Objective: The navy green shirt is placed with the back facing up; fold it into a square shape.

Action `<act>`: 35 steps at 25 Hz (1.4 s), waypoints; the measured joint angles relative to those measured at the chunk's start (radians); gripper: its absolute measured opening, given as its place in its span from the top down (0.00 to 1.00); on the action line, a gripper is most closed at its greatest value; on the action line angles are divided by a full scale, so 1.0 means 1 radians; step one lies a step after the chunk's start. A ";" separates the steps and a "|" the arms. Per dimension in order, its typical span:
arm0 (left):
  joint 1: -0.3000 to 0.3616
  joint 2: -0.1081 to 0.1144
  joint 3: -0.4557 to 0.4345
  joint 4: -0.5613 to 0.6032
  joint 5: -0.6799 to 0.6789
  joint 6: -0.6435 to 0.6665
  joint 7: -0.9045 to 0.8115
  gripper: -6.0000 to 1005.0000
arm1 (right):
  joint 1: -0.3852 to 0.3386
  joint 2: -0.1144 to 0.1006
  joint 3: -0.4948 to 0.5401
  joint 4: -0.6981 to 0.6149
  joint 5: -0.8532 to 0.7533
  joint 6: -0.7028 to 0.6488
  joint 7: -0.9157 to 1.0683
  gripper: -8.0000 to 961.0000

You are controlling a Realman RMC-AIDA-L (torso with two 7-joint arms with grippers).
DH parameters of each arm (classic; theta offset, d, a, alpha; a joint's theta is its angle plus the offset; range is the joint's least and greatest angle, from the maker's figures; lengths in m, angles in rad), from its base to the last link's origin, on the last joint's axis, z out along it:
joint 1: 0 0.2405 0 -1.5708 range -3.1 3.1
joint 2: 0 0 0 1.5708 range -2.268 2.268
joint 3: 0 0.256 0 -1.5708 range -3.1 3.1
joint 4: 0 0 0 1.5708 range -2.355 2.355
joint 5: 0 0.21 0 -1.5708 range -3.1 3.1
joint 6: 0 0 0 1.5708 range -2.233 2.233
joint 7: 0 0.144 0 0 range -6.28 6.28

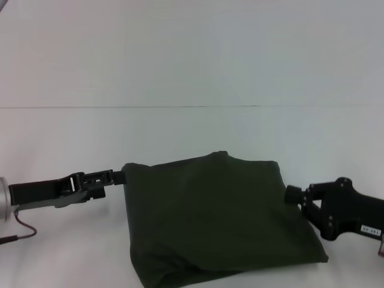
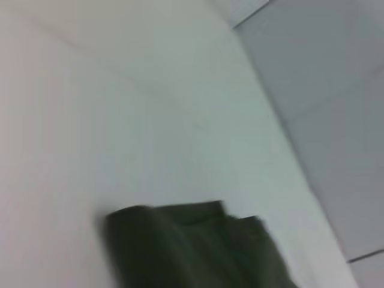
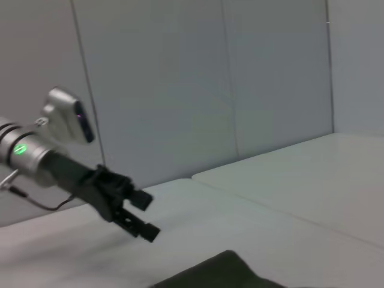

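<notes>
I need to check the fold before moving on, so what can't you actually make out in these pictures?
- Navy green shirt: its near edge is cut off by the head view's bottom edge, so squareness is unconfirmed.
- Right gripper: fingertips meet the shirt's edge in the head view; grip unreadable.
- Left gripper: in the head view, contact with the shirt's corner is unclear.
- Left wrist view: blurred, shirt partly cropped, layers indistinct.

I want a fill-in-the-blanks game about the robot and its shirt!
1. The shirt is dark ____ in colour.
2. The shirt lies on a ____ table.
3. The left end effector is at the shirt's ____ edge.
4. The number of robot arms in the head view is ____.

Missing words: green; white; left; two
</notes>
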 joint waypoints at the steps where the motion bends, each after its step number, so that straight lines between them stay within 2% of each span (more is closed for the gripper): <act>1: -0.012 0.006 0.023 -0.003 0.020 -0.027 -0.054 0.13 | -0.003 0.000 0.000 0.005 -0.012 -0.007 -0.007 0.99; 4: -0.055 0.011 0.064 -0.023 0.068 -0.085 -0.153 0.14 | -0.006 0.003 -0.003 0.017 -0.055 -0.022 -0.025 0.99; 7: -0.069 0.008 0.079 -0.034 0.069 -0.128 -0.157 0.14 | -0.007 0.005 -0.010 0.040 -0.079 -0.031 -0.055 0.99; 13: -0.125 0.006 0.180 -0.102 0.070 -0.221 -0.179 0.14 | -0.007 0.003 -0.025 0.058 -0.112 -0.053 -0.091 0.99; 16: -0.143 0.001 0.193 -0.110 0.080 -0.238 -0.185 0.14 | -0.007 0.003 -0.035 0.059 -0.122 -0.061 -0.091 0.99; 26: -0.151 -0.007 0.197 -0.111 0.093 -0.279 -0.196 0.15 | -0.004 0.003 -0.050 0.059 -0.124 -0.076 -0.092 0.99; 35: -0.163 -0.017 0.242 -0.110 0.094 -0.315 -0.200 0.16 | 0.005 0.005 -0.058 0.061 -0.124 -0.078 -0.092 0.99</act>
